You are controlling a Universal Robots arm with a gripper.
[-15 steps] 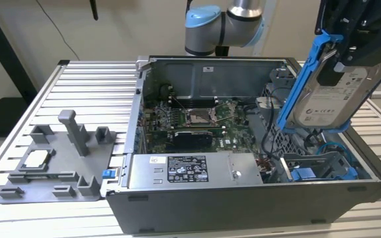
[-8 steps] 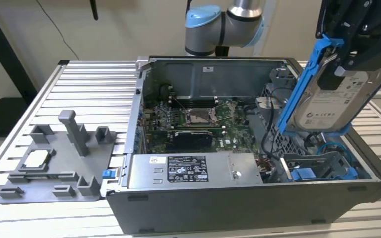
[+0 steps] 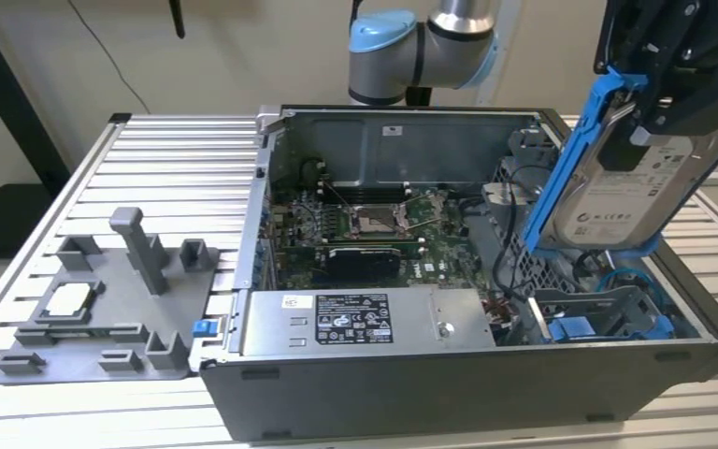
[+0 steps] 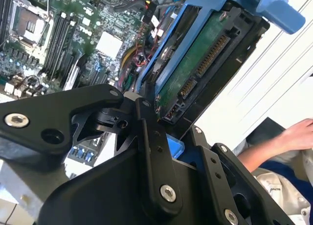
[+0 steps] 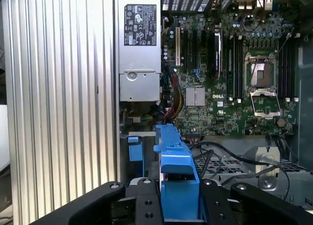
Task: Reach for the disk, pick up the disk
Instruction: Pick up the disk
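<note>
The black gripper [image 3: 643,112] sits at the upper right of the exterior view, its fingers closed onto the top edge of the disk [image 3: 627,192]; the disk hangs nearly upright and slightly tilted, lifted clear above the open computer case [image 3: 459,393], over the case's right end; its face is matte silver metal with a white printed label, and a glossy blue plastic frame runs round its edges. In the first wrist view the blue frame [image 5: 176,173] is pinched between the black, bolted finger links at the bottom centre; in the second wrist view the disk's underside [image 4: 205,63] shows a green circuit board and a black connector strip, at upper centre. A grey ribbed metal table [image 3: 147,178] carries the case; a grey moulded fixture tray [image 3: 97,318] lies at lower left; a person's hand [image 4: 293,134] rests at right.
</note>
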